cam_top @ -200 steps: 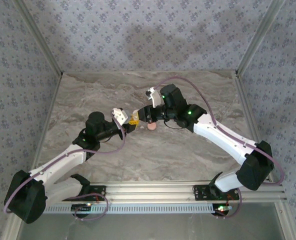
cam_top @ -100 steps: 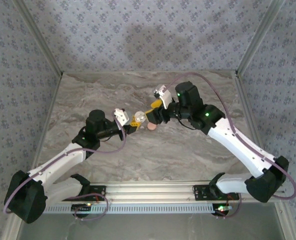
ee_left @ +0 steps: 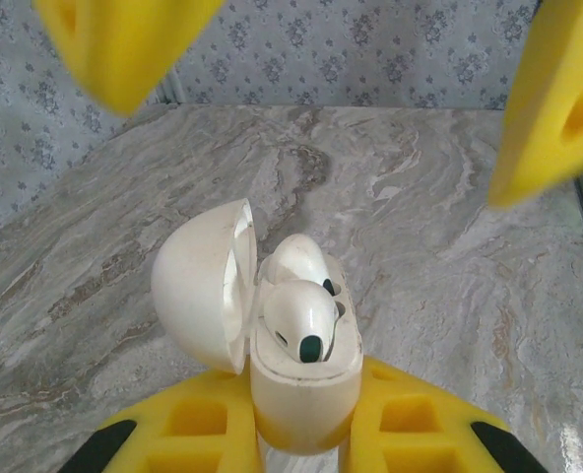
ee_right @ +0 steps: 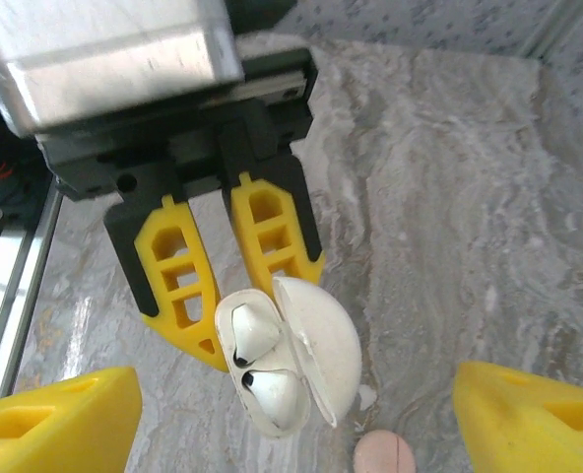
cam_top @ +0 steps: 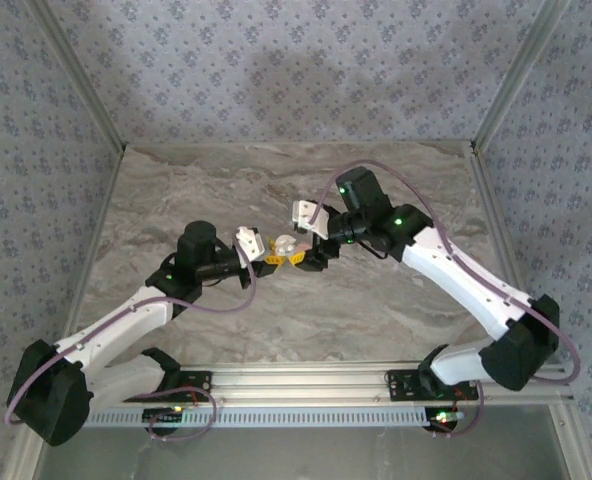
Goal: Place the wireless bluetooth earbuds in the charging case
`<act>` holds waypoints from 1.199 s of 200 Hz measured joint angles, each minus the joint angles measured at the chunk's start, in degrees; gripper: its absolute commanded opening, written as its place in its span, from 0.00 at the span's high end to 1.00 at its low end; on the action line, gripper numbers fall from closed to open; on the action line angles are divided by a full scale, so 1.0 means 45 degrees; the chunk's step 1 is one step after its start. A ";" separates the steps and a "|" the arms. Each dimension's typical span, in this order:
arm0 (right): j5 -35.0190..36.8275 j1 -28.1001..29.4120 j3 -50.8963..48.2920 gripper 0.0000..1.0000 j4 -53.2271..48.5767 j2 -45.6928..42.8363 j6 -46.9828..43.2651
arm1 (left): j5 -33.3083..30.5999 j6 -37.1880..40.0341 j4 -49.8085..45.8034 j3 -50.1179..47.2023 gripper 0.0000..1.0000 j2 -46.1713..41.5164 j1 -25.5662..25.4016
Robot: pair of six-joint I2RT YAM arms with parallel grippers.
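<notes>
A white charging case [ee_left: 306,394] stands upright with its lid [ee_left: 201,286] swung open to the left. Two white earbuds [ee_left: 299,317] sit in its sockets, dark tips showing. My left gripper [ee_left: 306,445] is shut on the case's base, yellow fingers [ee_left: 198,434] on both sides. In the right wrist view the case [ee_right: 234,379], the earbuds [ee_right: 255,330] and the left gripper [ee_right: 252,301] lie just below my right gripper [ee_right: 293,399], which is open with its fingers wide on either side of the case and touching nothing. From above, the case [cam_top: 288,243] sits between the left gripper [cam_top: 273,257] and the right gripper [cam_top: 304,258].
A round pink puck [ee_right: 383,454] lies on the marble table [ee_right: 449,197] just beside the case, with a small white fleck [ee_right: 367,396] near it. An aluminium rail [cam_top: 306,378] runs along the near edge. Patterned walls close the back and sides.
My right gripper pulled back to the right, then came back left, over the open case. The left gripper shifted slightly right, still holding the case. The pink puck is now partly covered from above.
</notes>
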 measured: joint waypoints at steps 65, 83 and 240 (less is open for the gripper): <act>-0.0656 0.0189 0.0277 0.29 -0.1336 0.0835 -0.0826 | -0.0005 0.0063 -0.0185 0.0015 0.86 -0.0005 -0.0107; -0.0792 0.0078 0.0296 0.35 -0.1569 0.0729 -0.1010 | -0.0005 0.0058 -0.0301 0.0015 0.86 -0.0010 -0.0180; 0.3696 -0.2307 -0.4303 0.35 0.1812 -0.4221 0.9816 | -0.0806 -0.6319 -0.1826 0.4847 0.88 0.6450 -0.0228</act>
